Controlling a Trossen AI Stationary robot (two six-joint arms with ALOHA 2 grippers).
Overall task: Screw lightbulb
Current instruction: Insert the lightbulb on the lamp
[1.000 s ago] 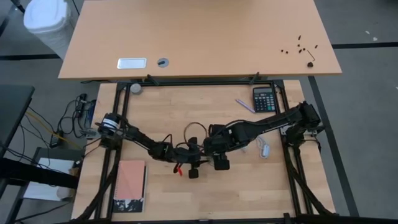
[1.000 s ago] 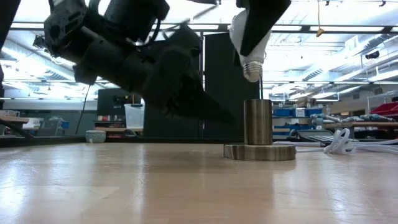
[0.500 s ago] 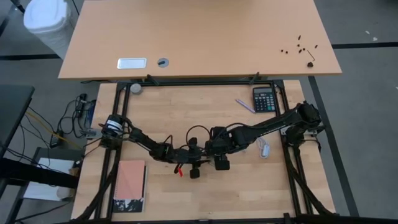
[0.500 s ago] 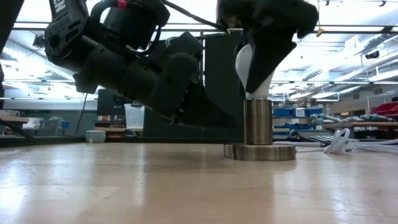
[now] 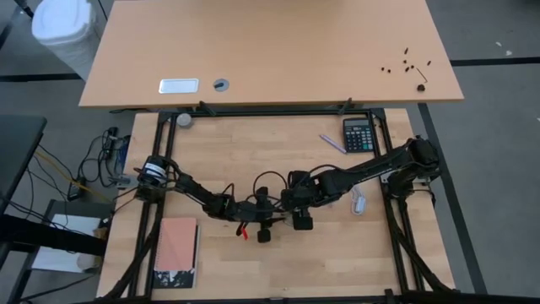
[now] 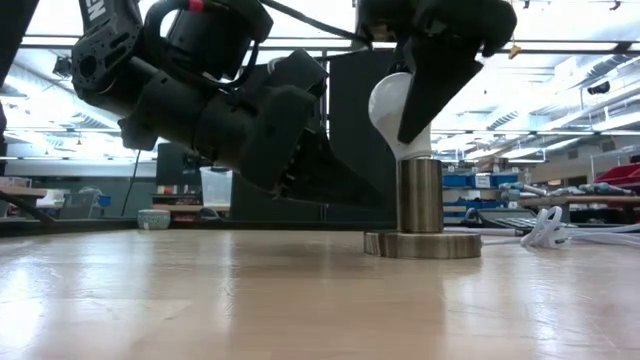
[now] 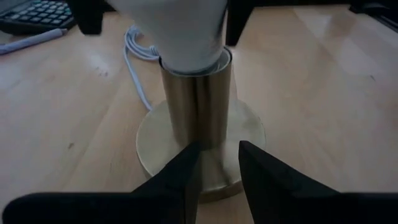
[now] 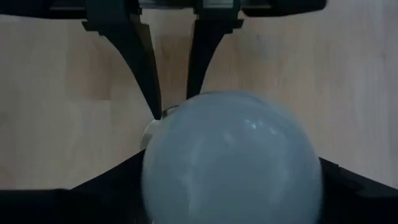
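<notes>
The white lightbulb (image 6: pixel 388 108) stands with its neck in the mouth of the brass socket (image 6: pixel 420 200), whose round foot (image 6: pixel 422 245) rests on the wooden table. The bulb leans a little. My right gripper (image 8: pixel 230 186) comes down from above and is open around the globe (image 8: pixel 230 155). My left gripper (image 7: pixel 221 162) reaches in low from the table's left, its fingers a small gap apart, tips at the foot of the socket's column (image 7: pixel 196 106), over the disc. In the high view both grippers (image 5: pixel 283 209) meet mid-table and hide the socket. My right gripper has the bulb's globe loosely between its two open fingers, one on each side (image 8: pixel 149 168). The fingers (image 6: pixel 432 85) slant steeply down from above. The bulb's neck (image 7: pixel 186 56) sits in the socket's mouth. My left gripper: I cannot tell whether its fingertips (image 7: pixel 189 158) touch the column or the disc.
The socket's white cord (image 6: pixel 545 228) lies coiled toward the table's right. A calculator (image 5: pixel 359 133) and a pen (image 5: pixel 332 143) lie at the far right, a pink notebook (image 5: pixel 178 253) at the near left. Bare wood lies in front of the socket.
My right gripper has come down with the lightbulb. A second ago the bulb's screw base hung clear above the socket; now it is inside the socket's mouth and more of the globe shows beside the finger.
</notes>
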